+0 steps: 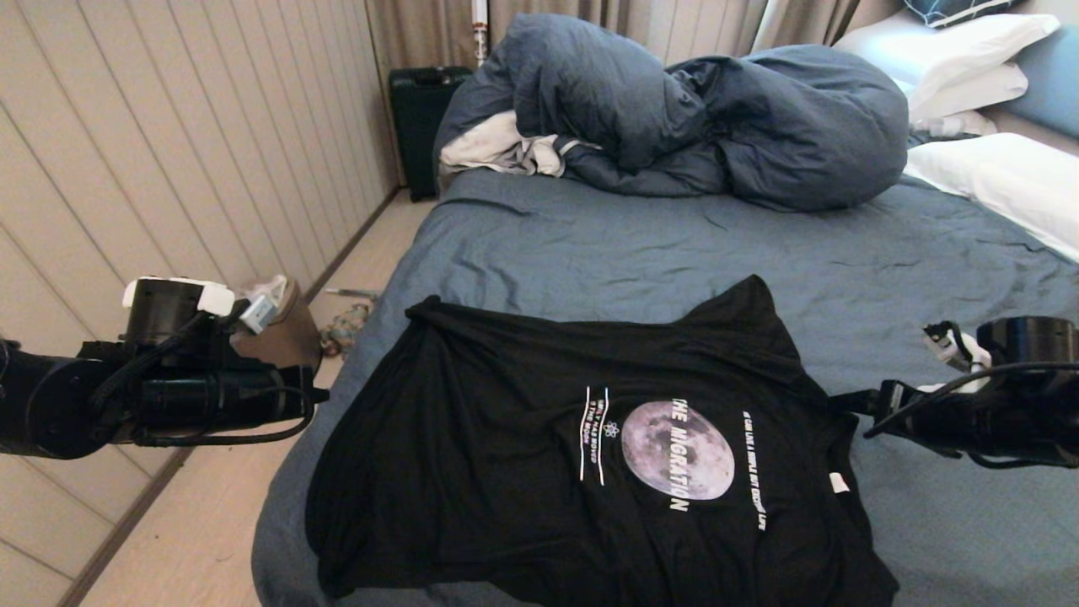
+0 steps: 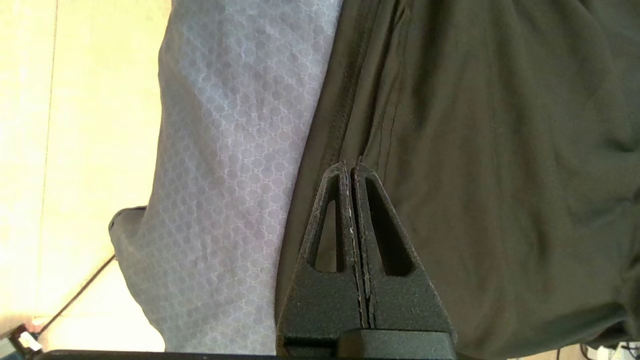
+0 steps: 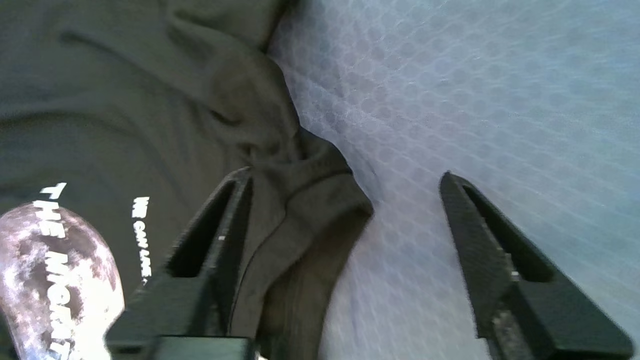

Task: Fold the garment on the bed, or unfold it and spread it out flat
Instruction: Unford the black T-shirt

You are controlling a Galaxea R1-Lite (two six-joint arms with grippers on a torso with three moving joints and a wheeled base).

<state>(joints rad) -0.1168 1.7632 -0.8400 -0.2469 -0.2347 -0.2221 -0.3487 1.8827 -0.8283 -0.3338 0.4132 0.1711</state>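
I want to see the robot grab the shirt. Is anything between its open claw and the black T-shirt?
Nothing visible is in the way. The right gripper is open right over the T-shirt edge, where it meets the bed sheet. The duvet is heaped far back.

The bed [image 1: 590, 253] is wide, covered by a slate-blue sheet [image 1: 927, 278] full of shallow wrinkles. A black T-shirt [image 1: 506, 472] lies print-up on the near part, close to the left edge — its moon print [image 1: 677, 449] and white lettering face upward, and one sleeve points toward the far end. Farther back, a bulky dark-blue duvet [image 1: 716, 118] sits heaped across the sheet, a white cloth [image 1: 497, 147] tucked against its left side. White pillows [image 1: 1003, 181] rest along the right — one flat, others stacked behind.
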